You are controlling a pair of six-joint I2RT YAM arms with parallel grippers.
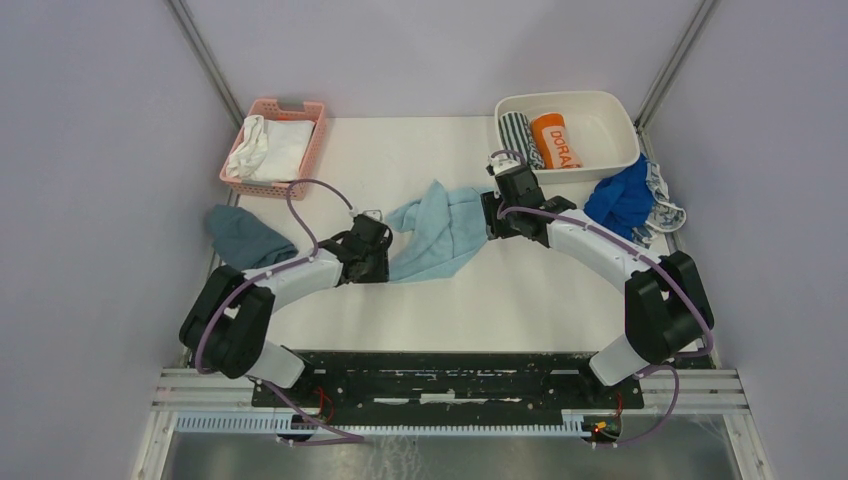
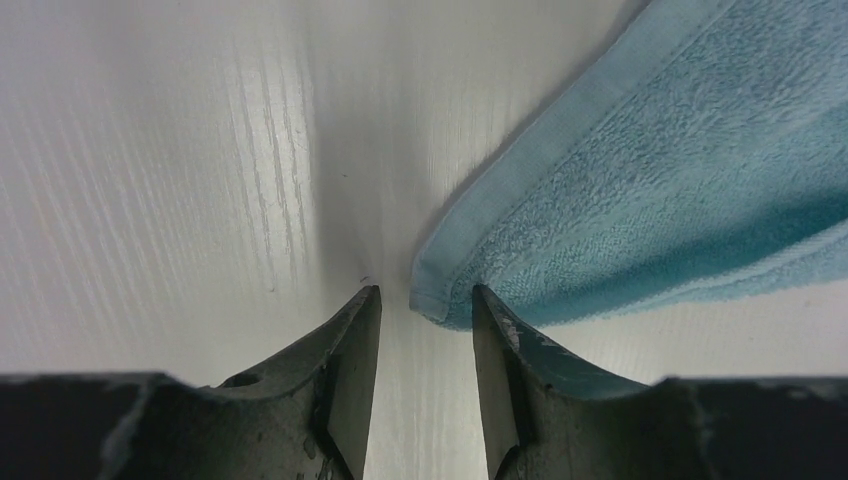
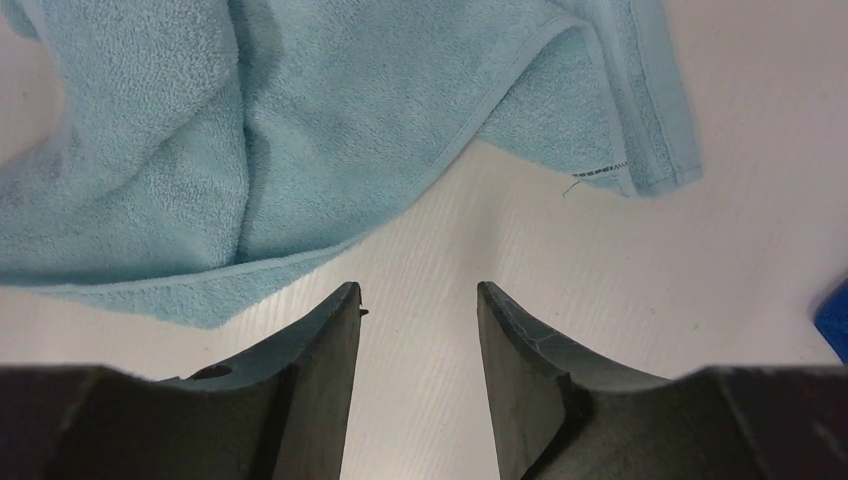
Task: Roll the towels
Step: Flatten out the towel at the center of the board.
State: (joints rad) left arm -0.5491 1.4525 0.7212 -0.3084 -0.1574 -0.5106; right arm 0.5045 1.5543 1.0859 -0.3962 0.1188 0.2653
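Light-blue towel [image 1: 437, 232], crumpled at centre of counter [image 1: 520, 290]. Left tool [image 2: 425, 295] half open at a corner, right tool [image 3: 418, 290] half open just beside the opposite edge; both empty. Step, likely: gripping corners. Next: pinch, spread flat.

Light blue towel [image 1: 435, 230], table centre, is showing plain, with a paler hem. Royal blue towel [image 1: 618, 200] at two o'clock is reading plain; the whitish towel [image 1: 668, 212] beside it is carrying a grey-blue print. Pink basket [image 1: 285, 104] at eleven o'clock is containing white cloths [image 1: 272, 148]. Teal-grey cloth [image 1: 245, 238] at nine o'clock is appearing plain. White tub [image 1: 620, 128] at one o'clock is holding an orange roll [image 1: 555, 140] with orange lettering on white and a grey-striped roll [image 1: 518, 135]. Table [image 1: 500, 290] is showing white.
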